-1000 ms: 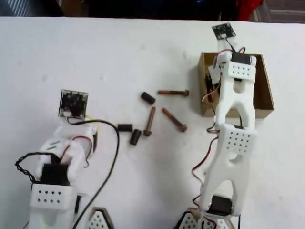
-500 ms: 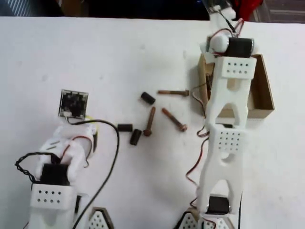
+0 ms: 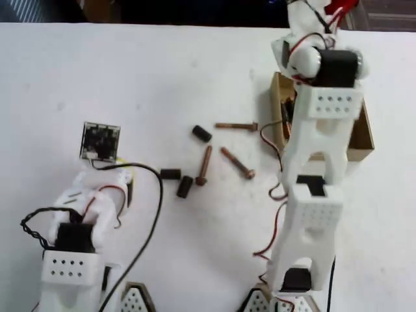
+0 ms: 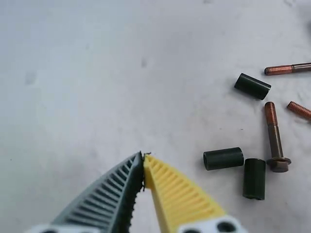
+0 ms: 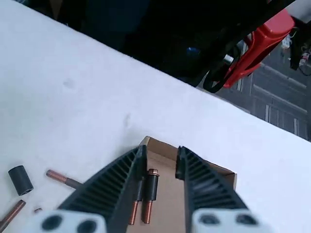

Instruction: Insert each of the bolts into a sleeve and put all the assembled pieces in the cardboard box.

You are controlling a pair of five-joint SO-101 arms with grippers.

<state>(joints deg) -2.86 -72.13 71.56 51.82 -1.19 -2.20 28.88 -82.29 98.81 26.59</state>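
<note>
Three copper bolts (image 3: 236,126) (image 3: 204,165) (image 3: 237,162) and three black sleeves (image 3: 202,134) (image 3: 170,174) (image 3: 185,186) lie loose on the white table. The cardboard box (image 3: 361,133) stands at the right, under the raised right arm (image 3: 325,97). My right gripper (image 5: 160,153) hangs open above the box (image 5: 163,145). Inside lies a bolt in a sleeve (image 5: 150,188), with a second copper shank (image 5: 134,211) beside it. My left gripper (image 4: 143,156) is shut on nothing, low over bare table left of the sleeves (image 4: 223,158) (image 4: 254,178).
The table's far edge runs just behind the box, with dark room clutter and a red object (image 5: 257,41) beyond. A black cable (image 3: 153,214) loops from the left arm across the near table. Bare table lies to the far left.
The right arm has risen and swung toward the table's far edge, away from inside the box. The left arm and loose parts have not moved.
</note>
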